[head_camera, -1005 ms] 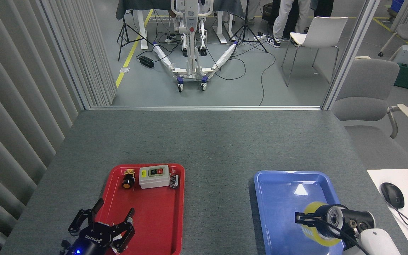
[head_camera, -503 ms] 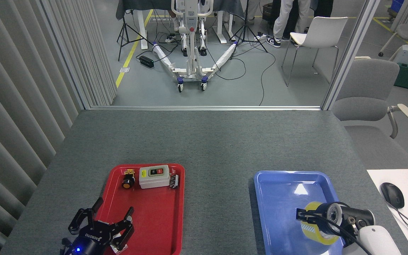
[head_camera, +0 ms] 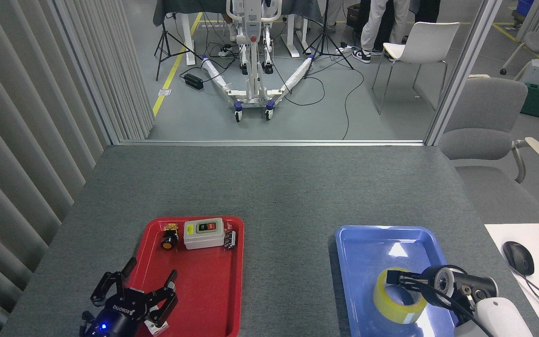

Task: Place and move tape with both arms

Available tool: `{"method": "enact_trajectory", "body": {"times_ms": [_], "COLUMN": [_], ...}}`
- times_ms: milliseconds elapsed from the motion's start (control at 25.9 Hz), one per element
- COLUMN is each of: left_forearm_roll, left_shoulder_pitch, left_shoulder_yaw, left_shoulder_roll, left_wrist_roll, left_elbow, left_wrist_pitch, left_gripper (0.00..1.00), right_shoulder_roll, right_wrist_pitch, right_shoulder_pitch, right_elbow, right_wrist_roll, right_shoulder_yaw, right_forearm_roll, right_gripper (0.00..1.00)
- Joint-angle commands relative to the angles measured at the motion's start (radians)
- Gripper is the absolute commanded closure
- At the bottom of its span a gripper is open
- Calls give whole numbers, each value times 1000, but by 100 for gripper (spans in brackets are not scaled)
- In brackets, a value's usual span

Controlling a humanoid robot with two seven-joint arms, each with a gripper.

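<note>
tape [head_camera: 399, 302]: yellow roll, flat in the near part of the blue tray [head_camera: 367, 248], hole facing up
right gripper [head_camera: 396, 277]: black tip over the roll's far rim; cannot tell whether jaws are apart or together
left gripper [head_camera: 131, 292]: jaws spread apart, empty, over the red tray's [head_camera: 213, 290] near left corner
red tray: small orange-tipped button [head_camera: 169, 236], white switch box [head_camera: 203, 232], small dark part [head_camera: 230, 238] along far edge
table [head_camera: 269, 187]: grey, trays well apart
</note>
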Motion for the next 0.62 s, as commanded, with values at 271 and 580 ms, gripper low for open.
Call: {"method": "enact_trajectory", "body": {"times_ms": [271,580], "left_forearm_roll": [-2,-3], "left_shoulder_pitch": [7,13], "left_shoulder_yaw": [88,146], "left_shoulder_roll": [-41,-79], "left_wrist_roll": [15,41], "left_elbow": [-10,-9], "left_wrist_pitch": [-23,-51], "left_gripper": [1,1], "right_shoulder_roll": [-49,-49], "right_wrist_pitch": [-160,-318], "right_shoulder_pitch": [29,123], "right_elbow": [-27,-27], "right_wrist_roll": [-670,-1134], "right_shoulder_yaw": [-14,-110], "right_forearm_roll": [10,63], "right_gripper": [3,2]}}
